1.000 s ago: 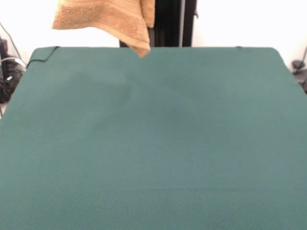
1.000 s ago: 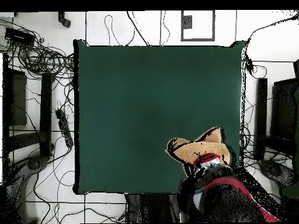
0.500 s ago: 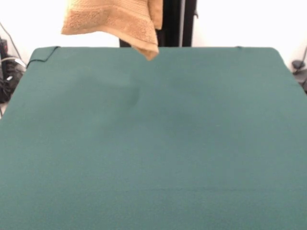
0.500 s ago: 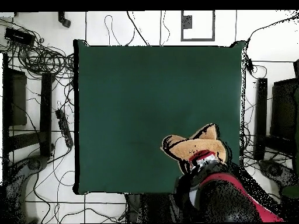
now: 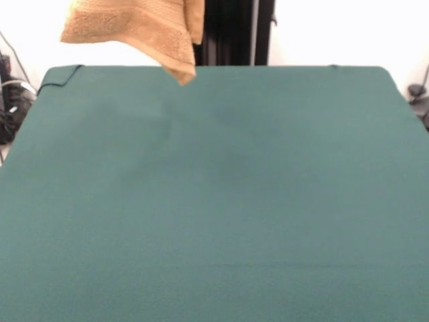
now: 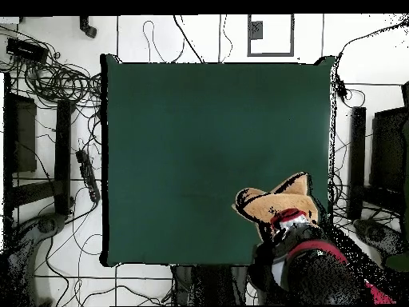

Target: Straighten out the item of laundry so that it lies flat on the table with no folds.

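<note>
the towel [image 5: 141, 27] hangs bunched in the air above the green tabletop [image 5: 221, 201], one corner pointing down; the arm [image 6: 319, 272] carries it, though the jaws' state cannot be told.

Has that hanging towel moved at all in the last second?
Yes. In the front view the towel swung right, then back left: its lowest corner now hangs further left along the table's far edge than before.

Overhead view: the robot arm [image 6: 319, 272] appears as a bulky black body with a curved red band along its upper casing and a small red and white patch at its wrist end. Front view: only a black vertical column [image 5: 231, 32] of the robot shows.
</note>
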